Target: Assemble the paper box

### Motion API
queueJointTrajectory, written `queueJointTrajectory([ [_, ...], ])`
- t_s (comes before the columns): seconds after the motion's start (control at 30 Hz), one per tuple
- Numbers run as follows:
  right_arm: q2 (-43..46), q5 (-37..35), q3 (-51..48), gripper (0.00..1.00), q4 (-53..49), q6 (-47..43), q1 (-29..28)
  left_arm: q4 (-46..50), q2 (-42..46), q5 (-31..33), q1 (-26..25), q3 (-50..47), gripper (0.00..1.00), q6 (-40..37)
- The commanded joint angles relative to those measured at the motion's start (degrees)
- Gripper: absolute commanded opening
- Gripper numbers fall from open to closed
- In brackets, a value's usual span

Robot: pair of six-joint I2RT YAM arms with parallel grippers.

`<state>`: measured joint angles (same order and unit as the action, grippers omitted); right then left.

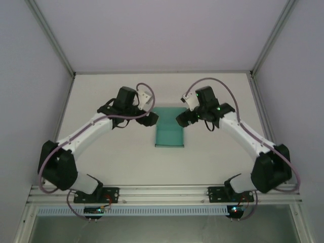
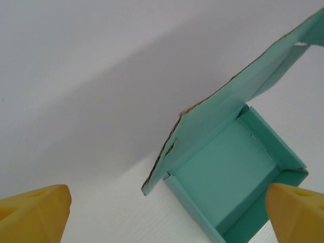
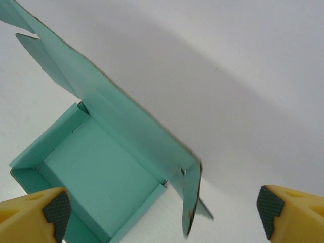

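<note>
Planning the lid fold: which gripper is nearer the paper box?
Right, by a hair. The right gripper hangs over the far right corner of the paper box; the left gripper sits at its far left corner. Both are open.

The box is lying on the table, teal-green, with its far part looking paler than its near part. The left gripper is sitting at the box's far left corner and the right gripper at its far right corner. They are facing each other across the box. Neither is touching the box. Both arms are reaching in from a rail nearer than the box.
</note>
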<state>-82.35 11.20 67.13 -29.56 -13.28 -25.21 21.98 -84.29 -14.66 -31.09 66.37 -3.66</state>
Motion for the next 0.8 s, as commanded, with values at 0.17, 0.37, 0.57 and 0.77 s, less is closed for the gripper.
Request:
queueJointTrajectory([
  [0.17, -12.7, 8.0, 12.6, 0.71, -17.1, -13.4, 2.9, 12.3, -10.6, -5.2, 0.6, 10.8, 0.81, -15.2],
  [0.37, -14.1, 5.4, 13.8, 0.59, -19.2, -14.7, 3.2, 15.8, -15.7, -6.2, 0.7, 15.9, 0.56, -16.8],
  [0.57, -13.5, 3.5, 13.3, 0.42, -20.2, -14.8, 3.1, 16.8, -16.3, -8.6, 0.4, 16.9, 0.33, -17.4],
  [0.77, -14.2, 2.8, 13.6, 0.32, -20.0, -14.8, 3.0, 16.9, -16.9, -7.5, 0.3, 17.0, 0.27, -17.0],
])
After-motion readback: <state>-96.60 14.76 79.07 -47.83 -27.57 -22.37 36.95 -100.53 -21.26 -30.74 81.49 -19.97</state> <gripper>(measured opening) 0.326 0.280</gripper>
